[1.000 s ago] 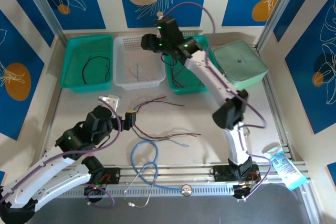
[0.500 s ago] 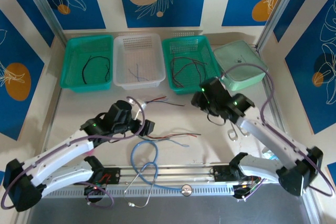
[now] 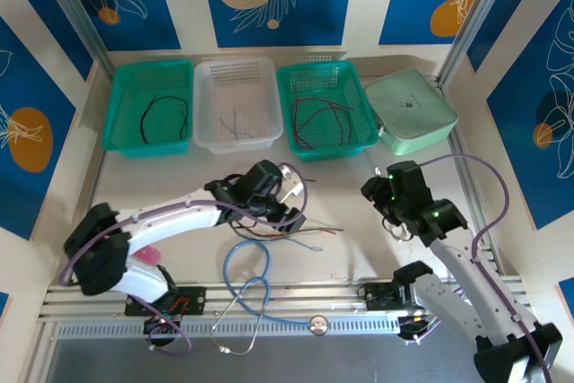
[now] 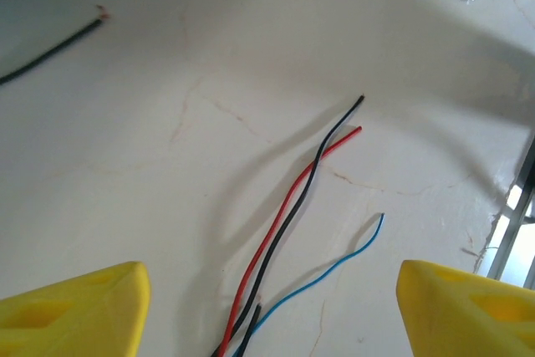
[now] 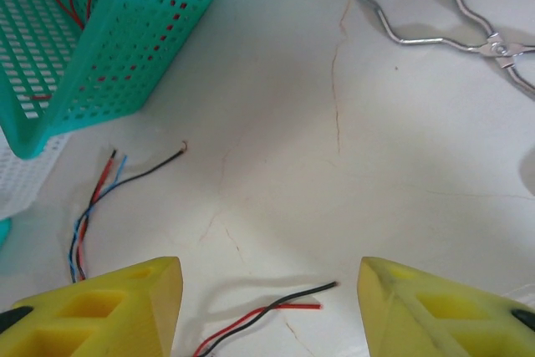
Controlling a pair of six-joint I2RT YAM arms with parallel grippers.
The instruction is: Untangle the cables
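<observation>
Loose cables [image 3: 314, 231] in red, black and blue lie on the table's middle. My left gripper [image 3: 290, 211] hovers over their middle, open. In the left wrist view its yellow fingers [image 4: 75, 311] flank the red, black and blue cables [image 4: 284, 223] without touching them. My right gripper [image 3: 381, 193] stands open just right of the cables' ends. The right wrist view shows a red and a black cable end [image 5: 288, 303] lying between its fingers [image 5: 443, 307], and a twisted bundle's ends [image 5: 92, 206] further off.
At the back stand a teal basket [image 3: 126, 78] with a black cable, a white basket [image 3: 215, 73] with a thin wire, a teal basket [image 3: 354, 136] with red and black cables, and a green lidded box [image 3: 411, 109]. A light-blue tube [image 3: 235, 266] loops near the front. Metal forceps [image 5: 435, 6] lie by the right gripper.
The left arm swung right to above the loose cables and its jaws narrowed somewhat. The right arm came back from the far teal basket to the table's right side.
</observation>
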